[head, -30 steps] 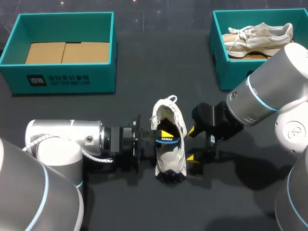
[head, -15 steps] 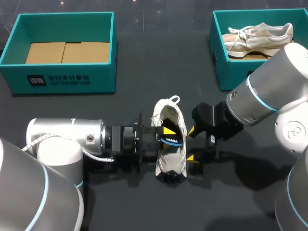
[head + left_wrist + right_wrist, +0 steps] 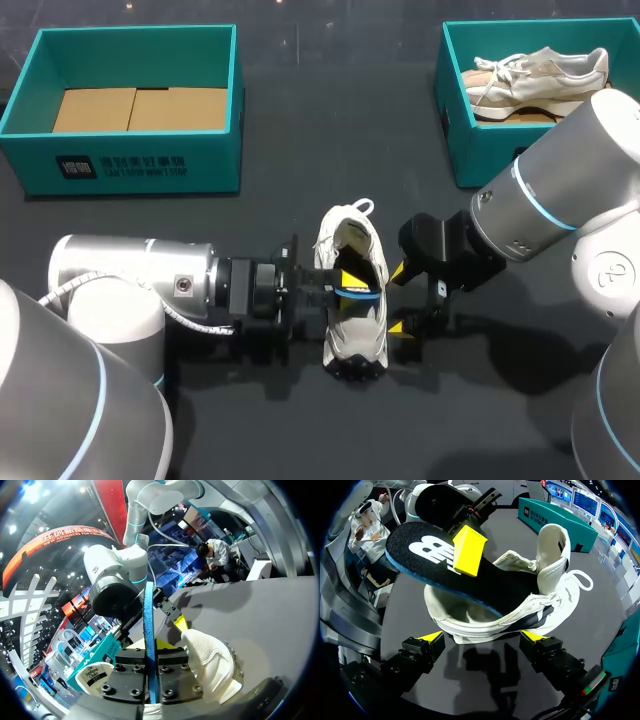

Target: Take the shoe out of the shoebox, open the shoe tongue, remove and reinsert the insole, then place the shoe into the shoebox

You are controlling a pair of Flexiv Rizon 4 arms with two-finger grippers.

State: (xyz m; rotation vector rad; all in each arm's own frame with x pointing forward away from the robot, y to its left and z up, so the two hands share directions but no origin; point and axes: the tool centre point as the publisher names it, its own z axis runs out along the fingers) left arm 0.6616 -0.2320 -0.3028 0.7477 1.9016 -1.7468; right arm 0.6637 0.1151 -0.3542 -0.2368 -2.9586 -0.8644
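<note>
A white sneaker lies in the middle of the dark table, heel toward me. Its black insole with a blue edge sticks out of the opening, one end still inside. My left gripper comes in low from the left and is shut on that insole. The left wrist view shows the insole edge-on between the fingers, beside the shoe. In the right wrist view the insole rises over the shoe. My right gripper stands open just beside the shoe, holding nothing.
A teal shoebox with cardboard inside stands at the back left. Another teal shoebox at the back right holds a second pale sneaker. Bare dark table lies between the boxes and in front of the shoe.
My left gripper loosened briefly on the insole and closed on it again, shifting it slightly. The right arm has stayed put.
</note>
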